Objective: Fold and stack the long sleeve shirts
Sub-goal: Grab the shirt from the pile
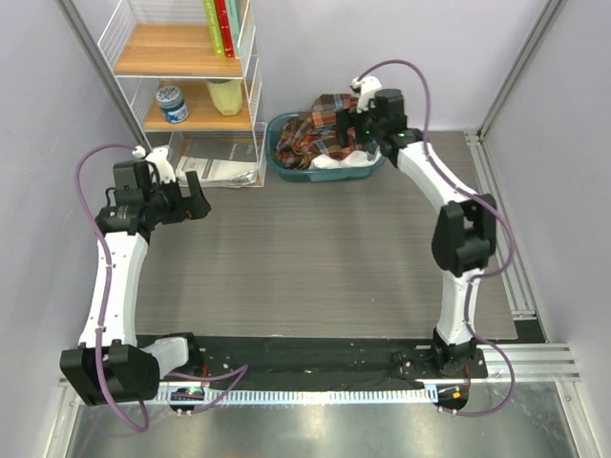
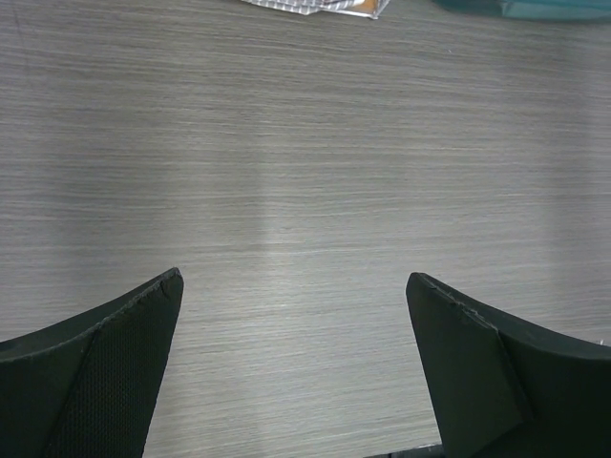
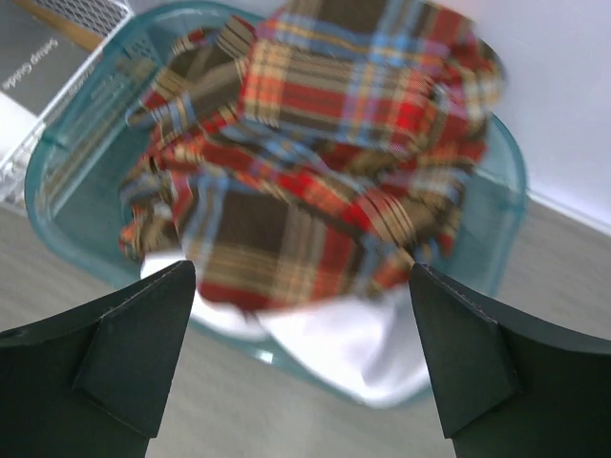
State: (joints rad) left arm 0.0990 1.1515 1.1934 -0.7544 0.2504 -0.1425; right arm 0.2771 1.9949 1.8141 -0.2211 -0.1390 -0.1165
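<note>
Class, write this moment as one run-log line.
left gripper: open, over table | right gripper: open, above basket | plaid shirt: crumpled in basket, over white shirt | folded: none

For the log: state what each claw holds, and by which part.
Nothing is held: right claw open above the plaid shirt in the basket; left claw open over the table.

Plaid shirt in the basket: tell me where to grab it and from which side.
Pinch a raised fold near the top of the plaid shirt, coming straight down from above. It lies crumpled in a heap rising over the basket rim, so the walls block a side approach, and a high pinch should miss the white shirt poking out beneath.
</note>
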